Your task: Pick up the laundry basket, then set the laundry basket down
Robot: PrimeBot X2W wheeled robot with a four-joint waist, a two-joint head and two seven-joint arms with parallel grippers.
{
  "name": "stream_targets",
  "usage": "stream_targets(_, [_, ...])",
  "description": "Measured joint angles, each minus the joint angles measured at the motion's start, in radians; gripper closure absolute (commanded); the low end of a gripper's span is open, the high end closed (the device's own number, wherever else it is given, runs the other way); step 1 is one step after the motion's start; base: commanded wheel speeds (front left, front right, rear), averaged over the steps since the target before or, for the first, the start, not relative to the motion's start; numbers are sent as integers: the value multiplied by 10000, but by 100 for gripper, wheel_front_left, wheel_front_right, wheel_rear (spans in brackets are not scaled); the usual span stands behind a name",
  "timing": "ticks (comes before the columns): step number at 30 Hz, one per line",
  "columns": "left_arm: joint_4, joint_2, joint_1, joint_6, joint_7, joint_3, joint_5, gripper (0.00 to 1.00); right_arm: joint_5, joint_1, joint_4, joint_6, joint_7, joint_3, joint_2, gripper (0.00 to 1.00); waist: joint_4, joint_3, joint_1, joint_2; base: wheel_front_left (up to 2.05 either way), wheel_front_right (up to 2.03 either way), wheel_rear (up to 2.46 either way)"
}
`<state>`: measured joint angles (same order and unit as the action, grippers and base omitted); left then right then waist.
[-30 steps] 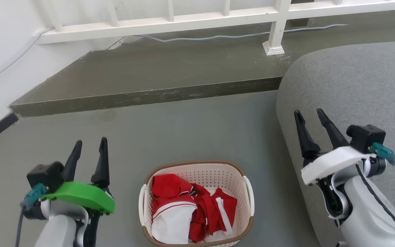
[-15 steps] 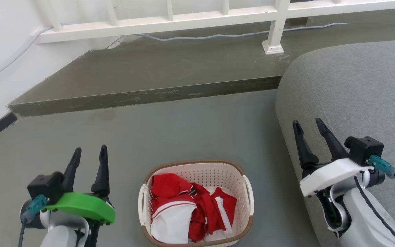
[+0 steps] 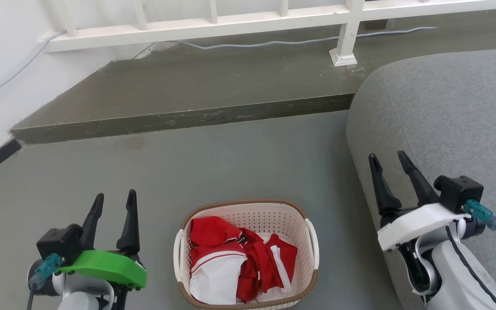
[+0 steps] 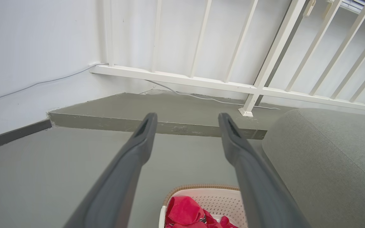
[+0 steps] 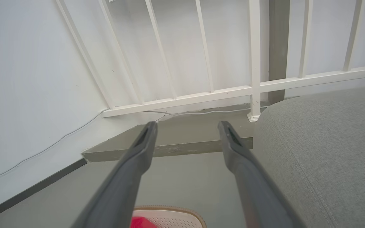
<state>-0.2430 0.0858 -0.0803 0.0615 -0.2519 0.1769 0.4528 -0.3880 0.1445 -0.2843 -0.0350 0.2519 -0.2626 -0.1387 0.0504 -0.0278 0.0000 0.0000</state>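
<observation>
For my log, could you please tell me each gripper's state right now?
Left gripper: open, holding nothing.
Right gripper: open, holding nothing.

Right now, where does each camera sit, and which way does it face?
Head view: from the head, down at the cream-white perforated plastic basket on the floor; left gripper and right gripper show.
Left wrist view: from that wrist, along its open fingers toward the white railing.
Right wrist view: likewise.
All share basket, railing.

Open floor (image 3: 153, 181) lies left of and beyond the laundry basket (image 3: 252, 215). To its right, a grey sofa (image 3: 446, 107) narrows the gap. A raised step (image 3: 179, 119) bounds the far floor.
</observation>
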Motion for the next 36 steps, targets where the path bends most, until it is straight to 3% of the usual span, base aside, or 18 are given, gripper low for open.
stream_targets(21, [136,-123,186,173,0,-176,-309,0,286,-151,73,-268,0,295,155,0,-40,-56,0,0,0,0,0])
stream_targets(22, [128,-132,190,184,0,-167,-305,100,290,-152,73,-268,0,297,165,100,-41,-53,0,0,0,0,0])
stream_targets(36, [-493,-322,436,188,326,-278,431,100,-485,-714,-453,-267,-221,489,384,100,-80,-23,0,0,0,0,0])
